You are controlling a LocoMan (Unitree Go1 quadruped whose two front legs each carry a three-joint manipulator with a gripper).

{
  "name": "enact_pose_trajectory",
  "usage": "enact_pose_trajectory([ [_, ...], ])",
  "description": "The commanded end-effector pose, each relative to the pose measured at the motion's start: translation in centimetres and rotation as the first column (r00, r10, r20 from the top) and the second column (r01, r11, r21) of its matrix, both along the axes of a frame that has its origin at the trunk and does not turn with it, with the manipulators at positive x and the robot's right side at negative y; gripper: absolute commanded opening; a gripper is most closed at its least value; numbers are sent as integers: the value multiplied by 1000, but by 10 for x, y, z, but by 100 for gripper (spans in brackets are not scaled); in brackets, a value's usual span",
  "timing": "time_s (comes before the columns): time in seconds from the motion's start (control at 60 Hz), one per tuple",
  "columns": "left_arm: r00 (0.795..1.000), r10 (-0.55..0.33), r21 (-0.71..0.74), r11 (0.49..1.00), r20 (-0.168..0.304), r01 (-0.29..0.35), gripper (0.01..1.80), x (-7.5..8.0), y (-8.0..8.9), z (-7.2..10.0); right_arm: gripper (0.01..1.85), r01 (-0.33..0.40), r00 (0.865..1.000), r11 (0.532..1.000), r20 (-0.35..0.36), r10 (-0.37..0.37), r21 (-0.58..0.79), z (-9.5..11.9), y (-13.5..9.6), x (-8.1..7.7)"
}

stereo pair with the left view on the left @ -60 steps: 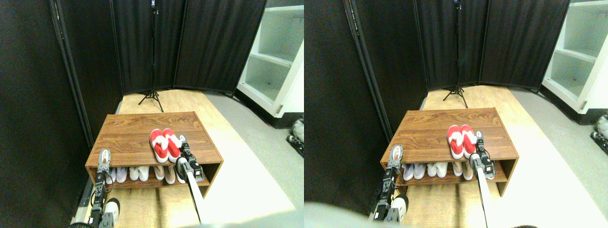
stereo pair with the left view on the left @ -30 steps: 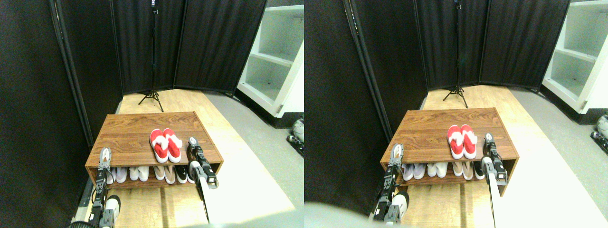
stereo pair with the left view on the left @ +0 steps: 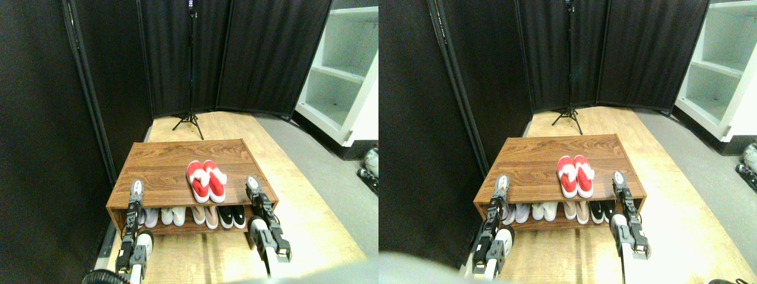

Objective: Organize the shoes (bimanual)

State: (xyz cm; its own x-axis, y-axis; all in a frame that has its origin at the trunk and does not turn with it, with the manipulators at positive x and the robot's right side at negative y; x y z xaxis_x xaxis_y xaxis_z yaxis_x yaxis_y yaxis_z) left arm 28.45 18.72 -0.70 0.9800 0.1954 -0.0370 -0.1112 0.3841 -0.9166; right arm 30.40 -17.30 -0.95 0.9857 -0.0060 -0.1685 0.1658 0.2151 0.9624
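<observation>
Counts of shoes, furniture and grippers

Two red slip-on sneakers [stereo pair with the left view on the left: 206, 179] sit on top of one wooden shoe rack [stereo pair with the left view on the left: 159, 165]; its lower shelf holds eight shoes: two white pairs [stereo pair with the left view on the left: 159, 216], one beige pair [stereo pair with the left view on the left: 204, 215], one black pair [stereo pair with the left view on the left: 232, 216]. One tripod [stereo pair with the left view on the left: 190, 77] upper centre, one white shelving unit [stereo pair with the left view on the left: 343, 77] upper right, two grippers: left [stereo pair with the left view on the left: 136, 190], right [stereo pair with the left view on the left: 253, 186].

One wide-angle stereo camera looks forward and down from the robot; both halves share the shoe rack [stereo pair with the left view on the left: 177, 163] and black screens [stereo pair with the left view on the left: 266, 53].
</observation>
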Motion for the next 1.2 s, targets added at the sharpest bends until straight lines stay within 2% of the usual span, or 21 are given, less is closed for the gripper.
enact_pose_trajectory([
  [0.017,999,4,-33,999,32,-2,1,5,-2,6,1,-8,998,999,66,10,-34,17,1,-6],
  [0.317,999,37,-78,996,27,-35,1,4,-6,1,1,-74,992,995,95,80,-65,20,13,-22],
  [0.467,999,26,-73,997,28,-24,1,4,-3,-5,1,-76,993,994,86,82,-77,20,15,-24],
  [0.633,999,45,-70,997,29,-43,1,-1,-3,-4,1,-94,990,994,96,99,-61,18,16,-25],
  [1.2,997,68,-69,995,29,-66,1,-7,-2,-1,1,-91,991,994,93,96,-59,19,17,-26],
])
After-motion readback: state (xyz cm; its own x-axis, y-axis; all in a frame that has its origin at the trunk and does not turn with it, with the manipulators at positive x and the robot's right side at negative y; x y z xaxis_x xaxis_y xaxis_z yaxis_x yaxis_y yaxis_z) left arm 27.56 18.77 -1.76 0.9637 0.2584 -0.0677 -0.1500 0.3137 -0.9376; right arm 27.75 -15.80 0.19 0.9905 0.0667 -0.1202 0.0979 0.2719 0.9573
